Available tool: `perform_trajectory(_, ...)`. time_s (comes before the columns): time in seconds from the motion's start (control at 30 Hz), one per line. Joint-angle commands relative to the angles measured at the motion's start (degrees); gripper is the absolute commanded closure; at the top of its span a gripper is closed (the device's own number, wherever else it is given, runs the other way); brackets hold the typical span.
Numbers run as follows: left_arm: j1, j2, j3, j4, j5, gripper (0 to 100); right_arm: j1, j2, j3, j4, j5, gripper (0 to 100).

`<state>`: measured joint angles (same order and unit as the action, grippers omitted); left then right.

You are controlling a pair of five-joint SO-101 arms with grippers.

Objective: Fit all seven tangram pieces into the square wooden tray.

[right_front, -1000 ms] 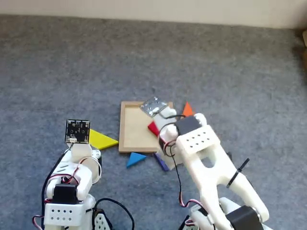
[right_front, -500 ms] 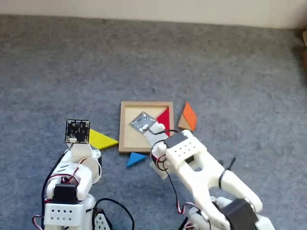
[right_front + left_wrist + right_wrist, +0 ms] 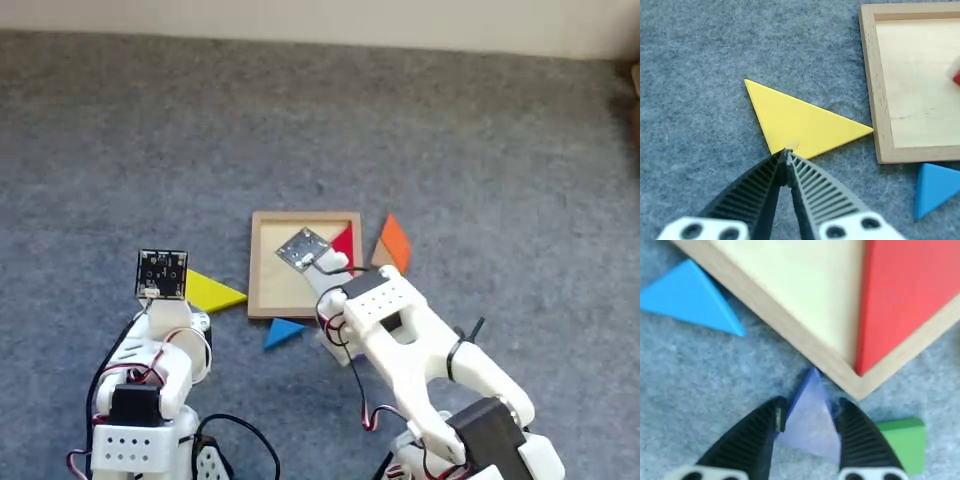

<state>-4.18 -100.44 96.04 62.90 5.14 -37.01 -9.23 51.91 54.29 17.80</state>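
Left arm (image 3: 150, 385) is presenting white moulded housings with rows of small round holes and a black motor block. Red, black and white cables (image 3: 135, 374) are looping across it. A black square board (image 3: 162, 273) is capping its wrist. Right arm (image 3: 420, 345) is showing the same white shells, a silver-grey board (image 3: 303, 249) and one long black lead (image 3: 368, 385). Left hand (image 3: 786, 152) and right hand (image 3: 809, 412) are both displaying black ribbed fingers (image 3: 760, 185), tapering from white bases with dark screw holes.
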Motion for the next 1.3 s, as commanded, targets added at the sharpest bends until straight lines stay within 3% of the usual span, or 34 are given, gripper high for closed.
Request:
perform_trajectory(0.0, 0.48, -1.36, 1.27, 0.44, -0.44, 99, -0.92, -0.84, 0.66, 2.15, 1.41, 95.7)
perform_trajectory(0.47, 0.48, -1.36, 1.27, 0.44, -0.44, 99, 1.71, -29.14, 0.92, 6.02, 2.46, 96.1)
perform_trajectory(0.63, 0.48, -1.36, 1.27, 0.44, -0.44, 99, 6.55, -32.04, 0.57, 5.76, -1.41, 96.1)
perform_trajectory(0.93, 0.48, -1.36, 1.27, 0.44, -0.44, 99, 5.49, -29.05, -5.85, 5.14, -4.84, 95.6)
perform_trajectory(1.07, 0.48, -1.36, 1.27, 0.44, -0.44, 99, 6.02, -27.65, -5.76, 6.2, -4.84, 86.6)
perform_trajectory(1.27, 0.48, -1.36, 1.27, 0.44, -0.44, 99, 13.32, -23.6, -7.87, 6.55, -4.84, 73.5)
